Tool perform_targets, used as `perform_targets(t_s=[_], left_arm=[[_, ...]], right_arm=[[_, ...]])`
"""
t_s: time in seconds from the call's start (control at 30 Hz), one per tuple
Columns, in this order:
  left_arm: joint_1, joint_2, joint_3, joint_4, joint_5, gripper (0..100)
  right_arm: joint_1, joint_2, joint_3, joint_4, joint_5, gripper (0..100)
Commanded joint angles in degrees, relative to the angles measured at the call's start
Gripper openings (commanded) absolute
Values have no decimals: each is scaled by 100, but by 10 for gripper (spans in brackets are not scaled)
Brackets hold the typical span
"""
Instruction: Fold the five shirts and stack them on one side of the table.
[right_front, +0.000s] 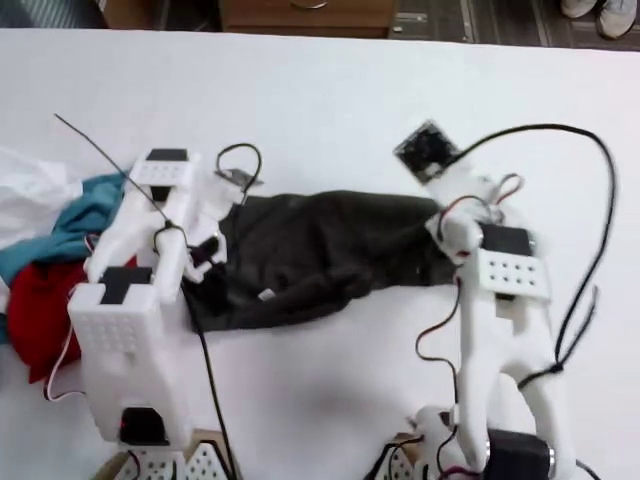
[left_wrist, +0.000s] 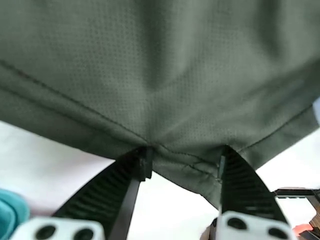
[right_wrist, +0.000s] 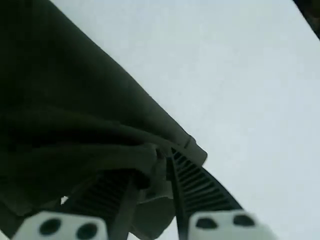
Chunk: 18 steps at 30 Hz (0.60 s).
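Observation:
A dark shirt lies crumpled across the middle of the white table. My left gripper is at its left end. In the left wrist view that gripper is open, its fingertips touching the hem of the shirt. My right gripper is at the shirt's right end. In the right wrist view it is shut on a bunched fold of the shirt.
A heap of shirts lies at the table's left edge: white, teal and red. Black cables loop around the right arm. Bare table stretches behind the dark shirt and in front of it between the arms.

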Motion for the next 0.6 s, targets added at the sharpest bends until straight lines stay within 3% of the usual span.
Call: perform_targets(t_s=[0.0,0.13,0.4,0.57], left_arm=[[0,-9,40,211,26,246],[-26,-9,40,220,26,246],[9,-9,40,158,26,246],[18,0,31,149,26,246]], right_arm=[[-171,382,-26,-101,-35,104],[-171,910,-26,-92,-26,206],[-189,1121,-88,-154,-105,215],[-119,1165,-457,-822,-1204,214]])
